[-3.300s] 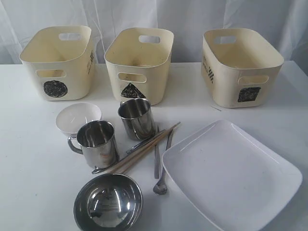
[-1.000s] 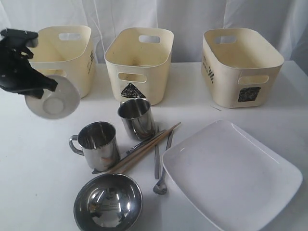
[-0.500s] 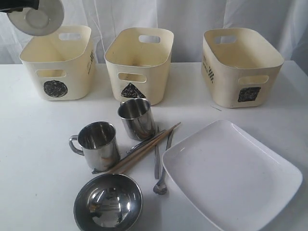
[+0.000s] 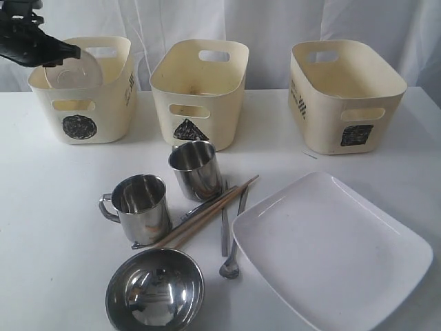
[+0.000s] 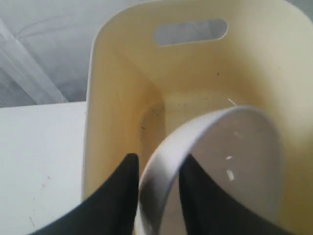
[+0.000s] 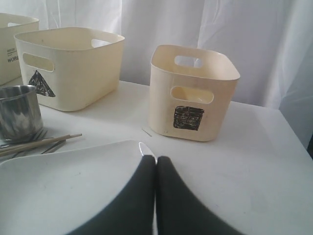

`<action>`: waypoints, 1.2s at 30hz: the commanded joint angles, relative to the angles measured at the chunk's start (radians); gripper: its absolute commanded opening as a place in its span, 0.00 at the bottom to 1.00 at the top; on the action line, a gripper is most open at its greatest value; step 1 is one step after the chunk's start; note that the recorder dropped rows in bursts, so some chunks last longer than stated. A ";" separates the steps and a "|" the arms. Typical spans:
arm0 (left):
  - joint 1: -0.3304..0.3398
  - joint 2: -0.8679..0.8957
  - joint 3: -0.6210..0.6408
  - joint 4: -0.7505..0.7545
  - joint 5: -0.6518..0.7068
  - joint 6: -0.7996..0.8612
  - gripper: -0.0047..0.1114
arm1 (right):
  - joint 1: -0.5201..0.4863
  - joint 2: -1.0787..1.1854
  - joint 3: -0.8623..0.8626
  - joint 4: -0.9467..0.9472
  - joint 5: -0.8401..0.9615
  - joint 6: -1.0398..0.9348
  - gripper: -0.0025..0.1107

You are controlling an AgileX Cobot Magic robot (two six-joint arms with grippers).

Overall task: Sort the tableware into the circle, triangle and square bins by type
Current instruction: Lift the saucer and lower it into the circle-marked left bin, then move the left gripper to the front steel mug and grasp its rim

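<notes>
- Left claw point(image 5: 159, 165) hangs over the far-left circle bin point(image 4: 83, 114). Its fingers point(image 5: 122, 191) straddle the rim of the small white bowl point(image 4: 72, 74); whether they pinch it or stand slack, I cannot tell.
- That bowl is tilted on edge and blurred, within the bin's open top.
- Right claw point(image 6: 156, 161) is pressed together, empty, over an edge of the large white square plate point(image 6: 58, 191) at near right.
- Two steel mugs point(image 4: 141, 207) and the steel bowl point(image 4: 155, 289) stand near of the triangle bin point(image 4: 200, 96).

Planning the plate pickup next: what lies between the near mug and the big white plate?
In the exterior view, wooden chopsticks and steel cutlery lie fanned across the stretch between the near mug and the plate.
</notes>
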 commanded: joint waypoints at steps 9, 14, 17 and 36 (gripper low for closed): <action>-0.009 -0.170 -0.009 -0.060 0.243 0.038 0.46 | -0.005 -0.006 0.007 -0.001 -0.007 0.004 0.02; -0.051 -0.292 0.076 -0.063 0.316 0.063 0.46 | -0.005 -0.006 0.007 -0.001 -0.007 0.004 0.02; -0.083 -0.375 0.190 -0.064 0.350 0.074 0.46 | -0.005 -0.006 0.007 -0.001 -0.007 0.004 0.02; -0.338 -0.764 0.881 -0.101 0.206 0.161 0.46 | -0.005 -0.006 0.007 -0.001 -0.007 0.004 0.02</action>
